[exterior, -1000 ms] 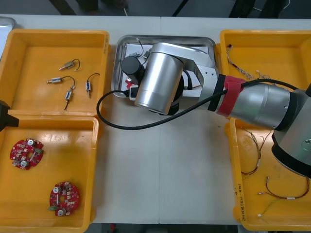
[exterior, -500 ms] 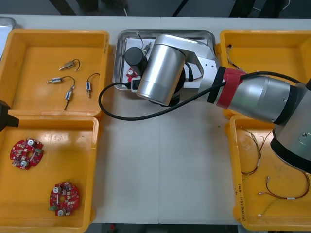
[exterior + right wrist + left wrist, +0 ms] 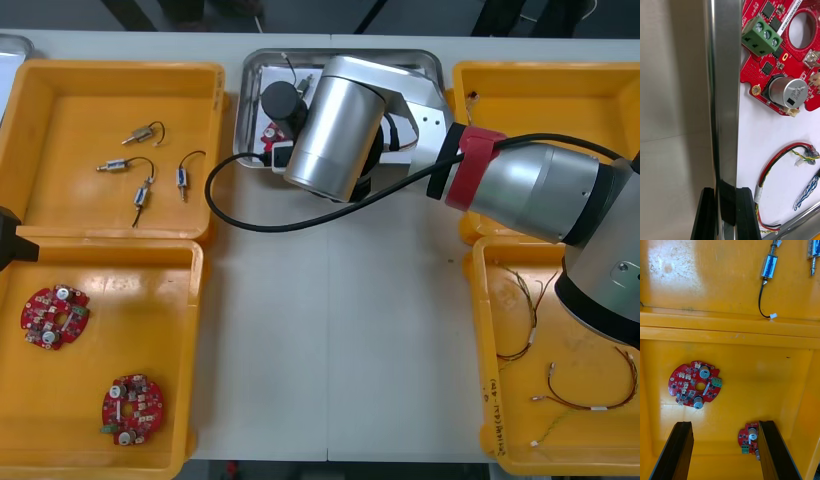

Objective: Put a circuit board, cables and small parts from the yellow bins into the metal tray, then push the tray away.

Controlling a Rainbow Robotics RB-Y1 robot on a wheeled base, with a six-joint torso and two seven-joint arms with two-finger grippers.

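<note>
The metal tray (image 3: 340, 56) lies near the table's far edge, white inside. My right gripper (image 3: 727, 210) is shut on the tray's near rim (image 3: 726, 93), one black finger on each side of it. In the tray lie a round red circuit board (image 3: 782, 56), a red and yellow cable (image 3: 778, 161) and a blue and white cable (image 3: 808, 189). In the front view the right arm's silver wrist (image 3: 335, 125) covers most of the tray; the board (image 3: 270, 135) peeks out beside it. My left gripper (image 3: 724, 450) hangs open over the near left bin.
Two red circuit boards (image 3: 55, 316) (image 3: 131, 408) lie in the near left yellow bin (image 3: 190, 330). Several small metal parts (image 3: 145, 165) sit in the far left bin. Thin cables (image 3: 580, 390) lie in the right bins. The arm's black hose (image 3: 260, 225) loops over the table's middle.
The right gripper has pushed the tray toward the table's far edge, and the arm followed. The left arm has not moved.
</note>
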